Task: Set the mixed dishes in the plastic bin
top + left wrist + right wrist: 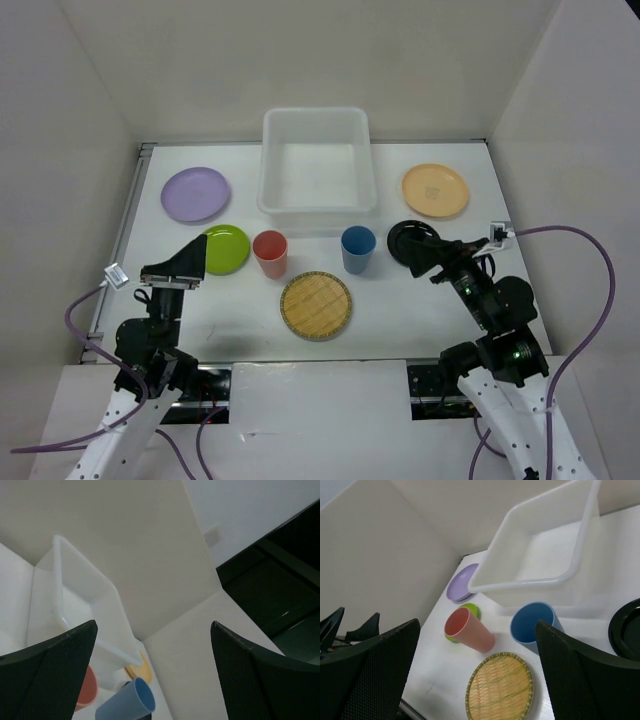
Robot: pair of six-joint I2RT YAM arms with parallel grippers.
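Note:
The plastic bin stands at the back middle with nothing in it; it also shows in the right wrist view and the left wrist view. A lilac plate, a lime green plate, a red cup, a blue cup, a woven tan plate, a black plate and an orange plate lie on the table. My left gripper is open and empty beside the green plate. My right gripper is open and empty over the black plate's near edge.
White walls enclose the table on three sides. The table has a metal rail along its left edge. Purple cables loop beside both arms.

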